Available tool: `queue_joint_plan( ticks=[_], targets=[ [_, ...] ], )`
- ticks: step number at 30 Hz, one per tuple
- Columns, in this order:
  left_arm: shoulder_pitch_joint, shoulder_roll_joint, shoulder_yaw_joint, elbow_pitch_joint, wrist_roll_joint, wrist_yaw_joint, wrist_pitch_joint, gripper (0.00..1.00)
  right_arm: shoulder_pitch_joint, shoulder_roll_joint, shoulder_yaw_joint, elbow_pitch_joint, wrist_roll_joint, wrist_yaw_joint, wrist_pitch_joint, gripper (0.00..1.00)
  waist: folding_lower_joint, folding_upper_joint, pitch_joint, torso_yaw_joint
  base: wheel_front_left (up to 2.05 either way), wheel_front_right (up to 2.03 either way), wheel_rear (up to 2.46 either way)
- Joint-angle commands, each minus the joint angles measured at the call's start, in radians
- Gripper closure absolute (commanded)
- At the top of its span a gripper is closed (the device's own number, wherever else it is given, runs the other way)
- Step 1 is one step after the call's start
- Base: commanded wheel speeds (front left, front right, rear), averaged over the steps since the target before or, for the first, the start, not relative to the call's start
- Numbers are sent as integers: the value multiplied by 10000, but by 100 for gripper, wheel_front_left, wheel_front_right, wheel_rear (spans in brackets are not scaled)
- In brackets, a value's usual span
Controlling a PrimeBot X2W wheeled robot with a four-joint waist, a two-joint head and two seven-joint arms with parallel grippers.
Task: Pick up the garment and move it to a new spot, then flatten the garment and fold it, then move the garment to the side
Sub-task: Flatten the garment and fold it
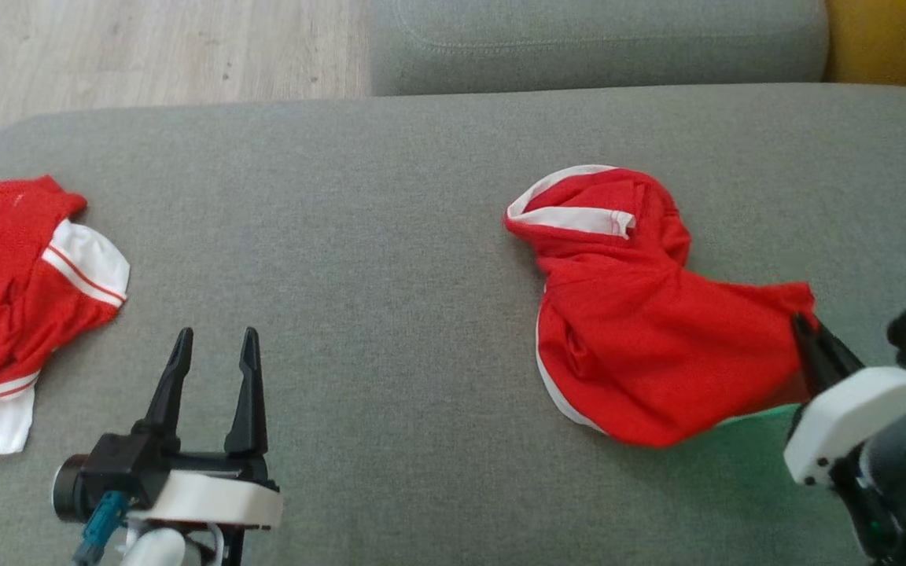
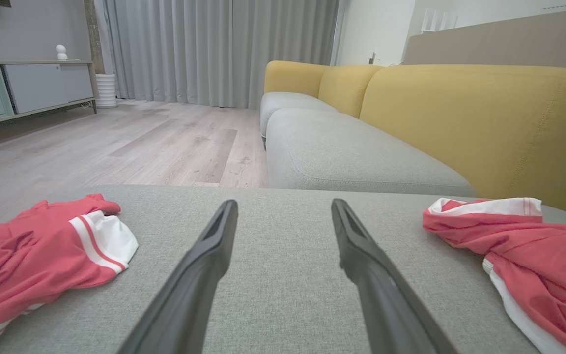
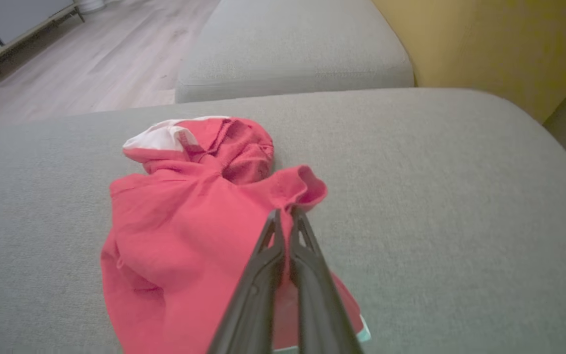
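Right wrist view, garment (image 3: 189, 231) pinched betw jaws

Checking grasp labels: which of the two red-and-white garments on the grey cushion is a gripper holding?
The right-hand garment: the right gripper is shut on its red edge. The left-hand garment lies untouched beside the open left gripper.

right fingers (image 3: 287, 212) – pinched on red garment (image 3: 184, 231) edge | grey cushion (image 3: 435, 187) – beneath
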Motion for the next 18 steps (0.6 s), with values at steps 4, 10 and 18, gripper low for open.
queue_joint_plan(
  ticks=[4,10,18],
  targets=[
    [-600,210,375,-429,22,58,-63,0,-793,-43,-341,512,372,77,-128,100,1,-1,370,63,0,0,0],
    [-909,149,207,-378,105,-5,-22,0,-2266,-41,-894,3077,-6,77,-1043,100,1,-1,651,292,0,0,0],
    [-1081,117,82,-188,152,-25,-26,0,-4298,-40,-1095,6048,-809,77,-3685,0,1,-1,582,405,0,0,0]
  ],
)
